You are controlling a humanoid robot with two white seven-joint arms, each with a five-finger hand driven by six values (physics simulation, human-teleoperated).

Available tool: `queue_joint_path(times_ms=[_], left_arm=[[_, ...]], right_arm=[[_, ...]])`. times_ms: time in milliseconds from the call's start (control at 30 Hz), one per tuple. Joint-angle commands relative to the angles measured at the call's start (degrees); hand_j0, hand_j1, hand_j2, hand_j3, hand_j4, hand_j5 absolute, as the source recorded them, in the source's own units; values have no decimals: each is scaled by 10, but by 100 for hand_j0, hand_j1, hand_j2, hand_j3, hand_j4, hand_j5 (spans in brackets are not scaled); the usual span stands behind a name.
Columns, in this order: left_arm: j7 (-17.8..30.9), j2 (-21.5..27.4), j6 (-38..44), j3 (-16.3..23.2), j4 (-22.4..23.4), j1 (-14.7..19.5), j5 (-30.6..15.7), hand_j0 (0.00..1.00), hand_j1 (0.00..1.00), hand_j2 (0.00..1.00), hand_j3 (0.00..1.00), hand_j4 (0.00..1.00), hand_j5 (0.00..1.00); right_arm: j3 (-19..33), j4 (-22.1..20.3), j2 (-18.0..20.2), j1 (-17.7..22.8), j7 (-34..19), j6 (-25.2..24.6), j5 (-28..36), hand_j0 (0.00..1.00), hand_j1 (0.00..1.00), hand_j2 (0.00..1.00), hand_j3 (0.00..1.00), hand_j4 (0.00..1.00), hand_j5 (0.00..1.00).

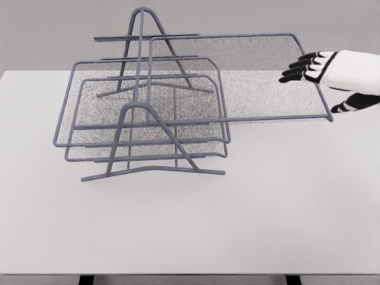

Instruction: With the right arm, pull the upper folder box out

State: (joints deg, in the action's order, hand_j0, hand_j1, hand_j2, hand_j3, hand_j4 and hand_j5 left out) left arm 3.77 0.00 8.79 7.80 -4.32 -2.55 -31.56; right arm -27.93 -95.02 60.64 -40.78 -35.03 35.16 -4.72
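Grey wire rack (139, 107) stood at the tabletop's (267, 225) far left part. Upper tray (249, 77), mesh-bottomed with a grey wire rim, stuck out far right of the rack. Right hand (323, 74) at its right end, fingers (297, 66) curled over the rim, gripping it.

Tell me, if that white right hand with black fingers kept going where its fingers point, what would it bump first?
Probably the grey wire-mesh upper tray, pulled out rightward: the right hand points left at its right rim, seemingly touching.
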Motion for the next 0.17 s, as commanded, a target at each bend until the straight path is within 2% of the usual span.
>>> queue_joint_path(times_ms=[0, 33, 133], left_arm=[[0, 0, 0, 0, 0, 0, 0, 100, 100, 100, 100, 100, 100], [0, 0, 0, 0, 0, 0, 0, 100, 100, 100, 100, 100, 100], [0, 0, 0, -2, 0, 1, -1, 100, 100, 100, 100, 100, 100]], right_arm=[[0, -14, -38, -2, 0, -2, 7, 100, 100, 100, 100, 100, 100], [-1, -14, -58, -4, 0, -2, 7, 100, 100, 100, 100, 100, 100], [-6, -14, -61, -11, 0, -2, 7, 100, 100, 100, 100, 100, 100]])
